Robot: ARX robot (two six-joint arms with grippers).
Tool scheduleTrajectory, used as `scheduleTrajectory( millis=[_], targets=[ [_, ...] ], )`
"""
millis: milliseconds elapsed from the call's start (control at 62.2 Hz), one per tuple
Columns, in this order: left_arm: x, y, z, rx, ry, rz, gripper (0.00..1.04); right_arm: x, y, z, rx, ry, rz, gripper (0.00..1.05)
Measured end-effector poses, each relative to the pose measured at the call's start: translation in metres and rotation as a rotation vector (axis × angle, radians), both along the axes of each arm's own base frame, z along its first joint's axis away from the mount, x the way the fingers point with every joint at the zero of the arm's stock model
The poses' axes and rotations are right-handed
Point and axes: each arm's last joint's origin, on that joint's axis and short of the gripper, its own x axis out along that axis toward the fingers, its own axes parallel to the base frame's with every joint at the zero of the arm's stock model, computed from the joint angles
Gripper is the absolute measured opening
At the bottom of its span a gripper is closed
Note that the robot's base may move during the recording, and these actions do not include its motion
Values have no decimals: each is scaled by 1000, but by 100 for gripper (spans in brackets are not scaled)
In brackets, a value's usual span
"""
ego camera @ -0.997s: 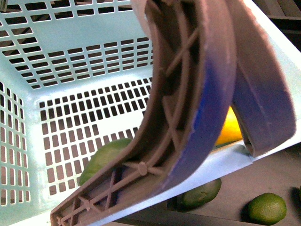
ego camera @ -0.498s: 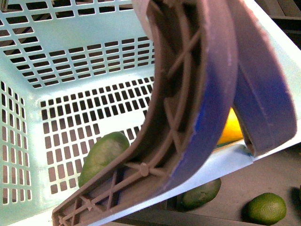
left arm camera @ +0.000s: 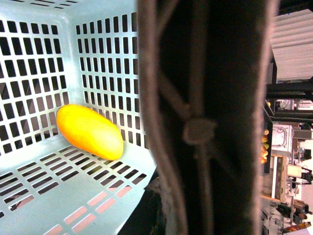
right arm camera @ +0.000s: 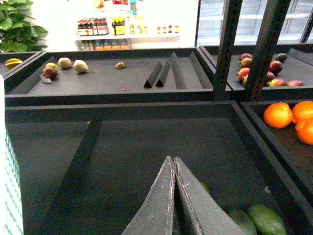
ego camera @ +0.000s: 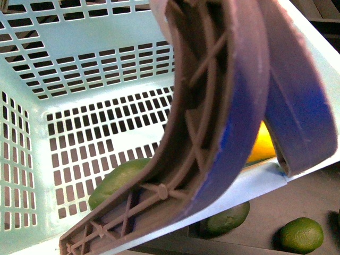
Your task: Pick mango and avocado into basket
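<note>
The basket (ego camera: 79, 69) fills the front view, tipped so its slotted floor and walls face the camera, with the brown handle (ego camera: 212, 106) swung across the middle. The mango (left arm camera: 89, 132) lies inside it against a lattice wall, plain in the left wrist view; in the front view only a yellow sliver shows behind the handle. A dark green fruit, most likely the avocado (ego camera: 118, 180), sits low in the front view partly behind the handle, and it looks to be inside the basket, though the handle hides enough that this is not certain. More green fruit (ego camera: 300, 235) lies outside on the dark shelf (right arm camera: 146, 147).

The right gripper (right arm camera: 174, 196) hangs over that shelf with its jaws pressed together and nothing between them. The left gripper is only partly visible, at the bottom of the left wrist view; its camera sits close behind the handle, so it may be carrying the basket, but whether its jaws are closed cannot be told.

If both fruits are in, the job now is to keep the basket steady: level it gently so the mango and avocado do not roll out over the low edge, and keep the right arm clear of the handle
</note>
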Motion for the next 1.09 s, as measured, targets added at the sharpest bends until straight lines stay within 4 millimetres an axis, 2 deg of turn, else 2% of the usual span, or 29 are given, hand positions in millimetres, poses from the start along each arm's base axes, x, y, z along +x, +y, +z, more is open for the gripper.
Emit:
scheduleTrajectory(
  millis=[868,1093],
  targets=[
    [0,0,0,3,-3,-1,4,-17,0,0,0,-2,0,2],
    [0,0,0,2,-2,-2,4,-28,0,-3,0,4,-1,2]
  ],
)
